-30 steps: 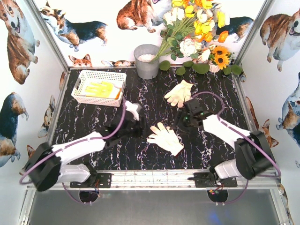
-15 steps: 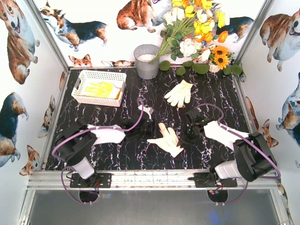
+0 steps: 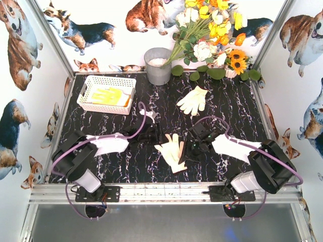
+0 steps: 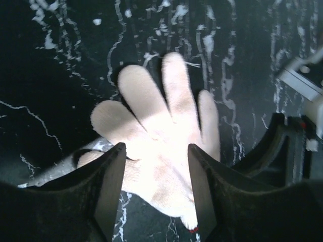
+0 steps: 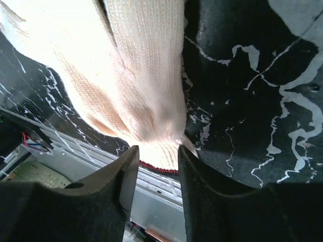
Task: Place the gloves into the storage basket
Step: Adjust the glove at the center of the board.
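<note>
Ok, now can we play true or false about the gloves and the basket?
1. A yellow glove lies in the white basket. True.
2. Three gloves lie outside the basket. False: only two do, the middle cream glove and the far cream glove.
3. The grey bucket stands next to the flowers. True.
4. The far cream glove touches the grey bucket. False: it lies well apart from it.

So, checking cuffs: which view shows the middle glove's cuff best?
Right wrist: the red-edged cuff of the middle glove sits close up. Left wrist shows mostly its fingers; the top view shows the whole glove, small.
</note>
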